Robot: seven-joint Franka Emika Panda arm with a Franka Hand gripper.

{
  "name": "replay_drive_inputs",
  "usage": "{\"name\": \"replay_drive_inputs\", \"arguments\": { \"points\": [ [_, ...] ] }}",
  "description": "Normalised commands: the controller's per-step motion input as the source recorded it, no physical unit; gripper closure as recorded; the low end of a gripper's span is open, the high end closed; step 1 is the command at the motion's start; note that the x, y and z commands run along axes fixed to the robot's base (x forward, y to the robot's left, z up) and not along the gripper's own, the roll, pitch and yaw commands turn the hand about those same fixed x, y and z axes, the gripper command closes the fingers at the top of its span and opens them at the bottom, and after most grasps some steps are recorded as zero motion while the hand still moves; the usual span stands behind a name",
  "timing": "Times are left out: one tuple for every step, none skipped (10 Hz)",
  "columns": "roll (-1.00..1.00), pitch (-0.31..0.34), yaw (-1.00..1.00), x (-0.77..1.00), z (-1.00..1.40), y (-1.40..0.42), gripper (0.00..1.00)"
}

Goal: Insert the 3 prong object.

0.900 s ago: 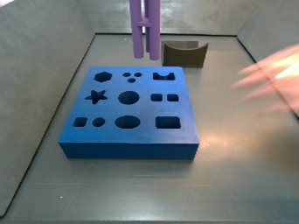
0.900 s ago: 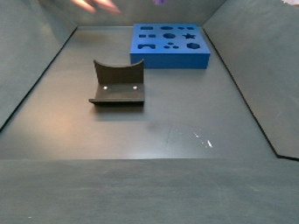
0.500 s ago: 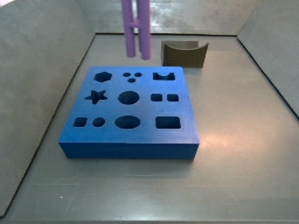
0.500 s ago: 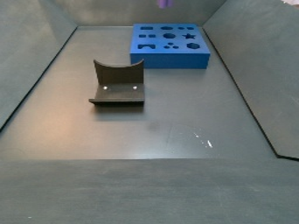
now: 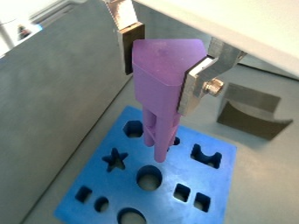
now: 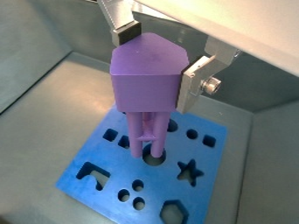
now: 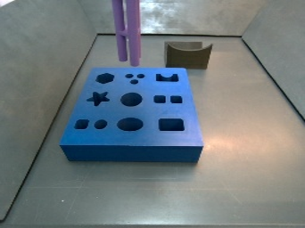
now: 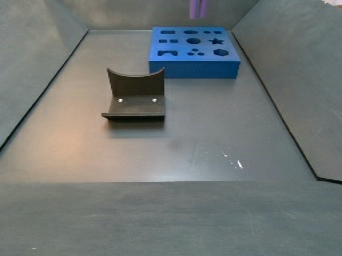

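Note:
My gripper [image 5: 163,59] is shut on the 3 prong object [image 5: 162,83], a long purple piece with thin parallel bars pointing down; it also shows in a wrist view [image 6: 146,87]. Silver fingers [image 6: 194,73] press its thick upper end from both sides. The prongs hang above the blue board [image 5: 122,184] with shaped holes, over its middle holes in a wrist view [image 6: 216,175]. In both side views the purple piece [image 7: 124,31] [image 8: 201,8] hangs from the top edge over the far part of the board [image 7: 131,151] [image 8: 194,70]; the gripper itself is out of frame there.
A small dark brown curved block [image 7: 188,53] stands behind the board by the back wall; it also shows in a side view [image 8: 134,95] and a wrist view [image 5: 254,114]. Grey walls enclose the floor on the sides and back.
The purple piece has shifted left across the far edge of the board in a side view. A blurred hand at the right edge, seen earlier, is gone.

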Motion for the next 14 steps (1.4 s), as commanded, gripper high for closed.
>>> {"name": "replay_drive_inputs", "arguments": {
  "points": [
    [-0.08, -0.074, -0.2, -0.05, -0.4, 0.72, 1.0],
    [-0.15, -0.13, 0.0, -0.16, -0.4, 0.95, 1.0],
    [-0.17, -0.127, 0.0, -0.17, -0.43, 0.94, 1.0],
    [-0.2, -0.123, 0.0, -0.12, -0.43, 0.87, 1.0],
    [-0.11, -0.071, -0.37, 0.0, -0.44, 0.54, 1.0],
    [0.0, -0.051, -1.0, 0.0, -0.4, 0.0, 1.0],
    [0.0, -0.006, -1.0, 0.0, -0.47, 0.0, 1.0],
    [0.0, 0.0, -1.0, 0.0, -0.35, 0.0, 1.0],
    [0.0, 0.0, -0.74, 0.0, -0.26, 0.0, 1.0],
    [-0.01, 0.0, -0.68, 0.14, -0.25, -0.07, 1.0],
    [-0.02, 0.0, -0.44, 0.37, -0.17, -0.12, 1.0],
    [0.0, 0.01, -0.11, 0.31, -0.05, -0.05, 1.0],
    [0.0, 0.003, 0.0, 0.04, -0.01, 0.0, 1.0],
    [0.03, 0.011, 0.0, 0.17, -0.19, 0.0, 1.0]
  ]
}}
